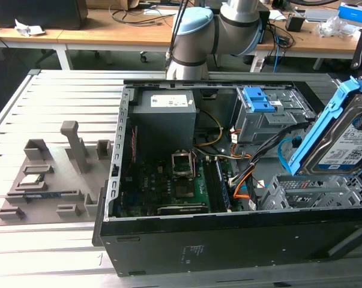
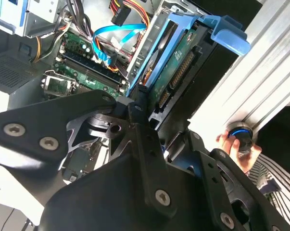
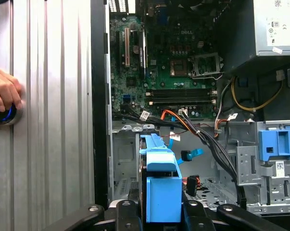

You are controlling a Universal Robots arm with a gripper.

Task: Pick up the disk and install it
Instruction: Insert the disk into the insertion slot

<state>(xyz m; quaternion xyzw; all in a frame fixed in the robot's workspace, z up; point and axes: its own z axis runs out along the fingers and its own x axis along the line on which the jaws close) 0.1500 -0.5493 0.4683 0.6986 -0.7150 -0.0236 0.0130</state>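
The disk [image 1: 343, 141] is a silver drive with a blue-and-white label in a blue plastic carrier. It hangs tilted at the exterior view's right, just above an open metal cage [image 1: 313, 192] in the front right corner of the computer case. My gripper [image 3: 160, 214] is shut on the disk, with a black finger on each side of the blue carrier [image 3: 159, 192]. In the second wrist view the disk [image 2: 183, 62] shows edge-on, green circuit board outward, beyond my black fingers [image 2: 135, 110].
Inside the open case [image 1: 117, 174] are the motherboard [image 1: 181, 180], a grey power-supply box [image 1: 165, 114], a drive cage with blue latches [image 1: 268, 111] and loose cables [image 1: 253, 174]. A grey fixture tray [image 1: 48, 180] lies at the exterior view's left. A hand [image 3: 3, 91] rests on a blue-lit button.
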